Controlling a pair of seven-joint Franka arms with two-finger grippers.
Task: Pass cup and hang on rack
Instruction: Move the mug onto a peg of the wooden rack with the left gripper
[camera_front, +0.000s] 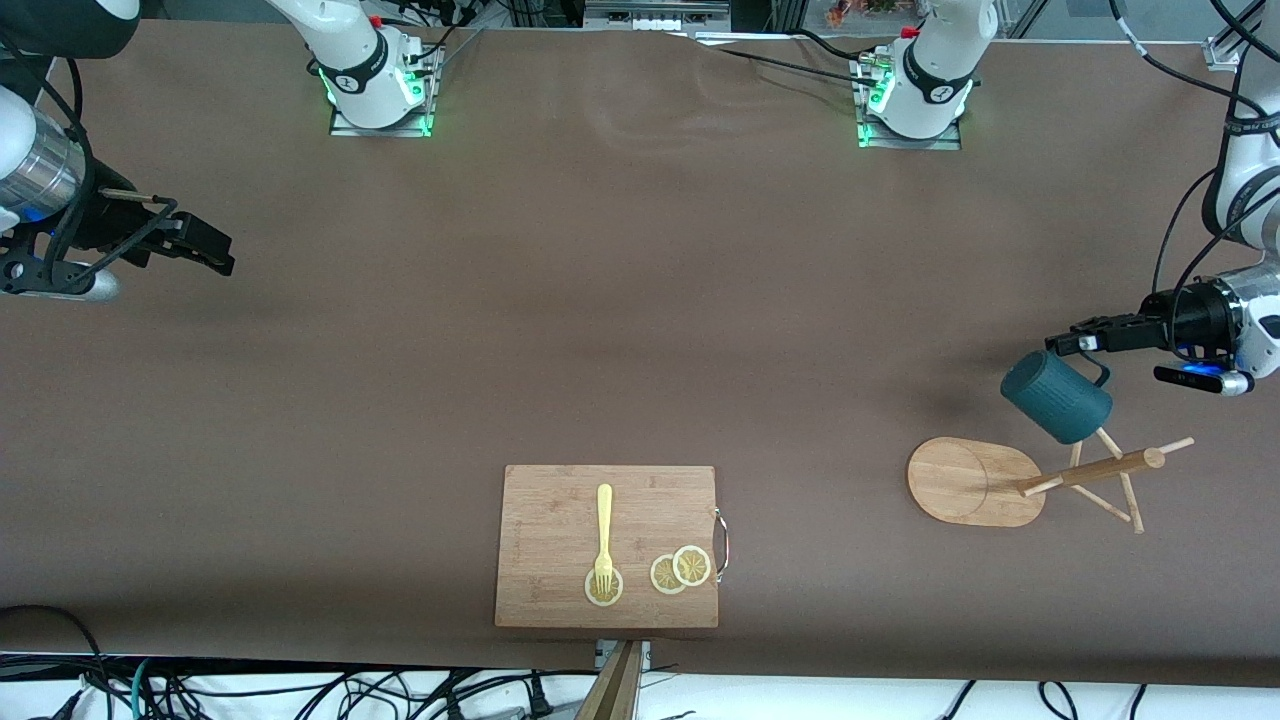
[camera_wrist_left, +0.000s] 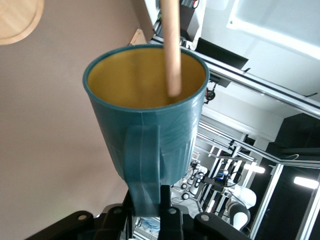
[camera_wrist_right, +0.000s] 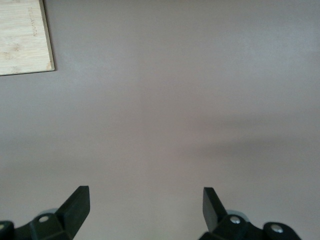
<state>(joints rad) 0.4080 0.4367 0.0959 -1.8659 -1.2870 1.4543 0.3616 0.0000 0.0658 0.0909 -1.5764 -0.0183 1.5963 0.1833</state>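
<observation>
The dark teal cup (camera_front: 1057, 395) with its mustard-yellow inside hangs tilted in the air over the rack (camera_front: 975, 480), a light wooden mug tree with an oval base, at the left arm's end of the table. My left gripper (camera_front: 1065, 343) is shut on the cup's loop handle. In the left wrist view (camera_wrist_left: 147, 200) the handle sits between the fingers, and a thin peg (camera_wrist_left: 171, 45) crosses the cup's (camera_wrist_left: 145, 115) mouth. The rack's base shows at the corner (camera_wrist_left: 17, 20). My right gripper (camera_front: 215, 250) is open and empty over bare table at the right arm's end, and waits; it also shows in the right wrist view (camera_wrist_right: 145, 200).
A rectangular wooden cutting board (camera_front: 540, 500) lies near the front camera's edge of the table, with a yellow fork (camera_front: 604, 535) and lemon slices (camera_front: 681, 570) on it. Its corner shows in the right wrist view (camera_wrist_right: 22, 37). Brown cloth covers the table.
</observation>
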